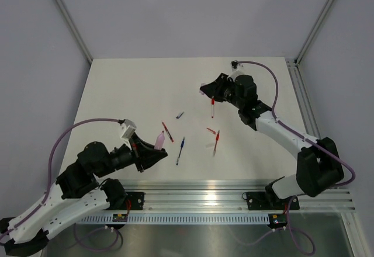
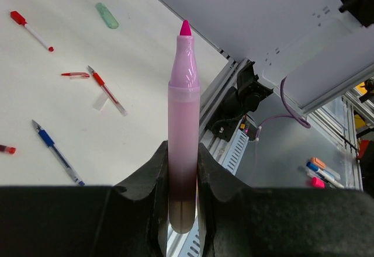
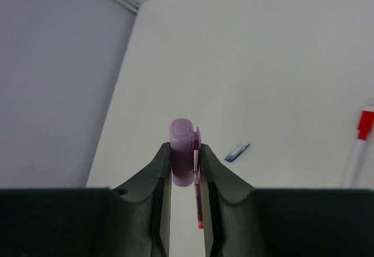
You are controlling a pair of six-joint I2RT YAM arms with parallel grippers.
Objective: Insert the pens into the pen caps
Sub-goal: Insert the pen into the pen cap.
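My left gripper [image 2: 183, 152] is shut on a thick pink pen [image 2: 183, 111], uncapped, with its pink tip pointing away from the jaws. From above, that left gripper [image 1: 153, 152] holds the pink pen [image 1: 159, 140] over the table's near left part. At the far right, my right gripper [image 3: 186, 149] is shut on a lilac pen cap [image 3: 181, 146] with its clip against the right finger. Between the arms lie two red pens [image 1: 168, 131] [image 1: 213, 108], a third red pen [image 1: 217, 141], a blue pen [image 1: 180, 150], a blue cap [image 1: 179, 115] and a red cap [image 1: 211, 130].
A green capsule-shaped piece [image 2: 107, 15] lies on the table beyond the thin pens. An aluminium rail [image 1: 234, 190] runs along the near table edge. Grey walls with metal posts [image 1: 67, 17] close in the back and sides.
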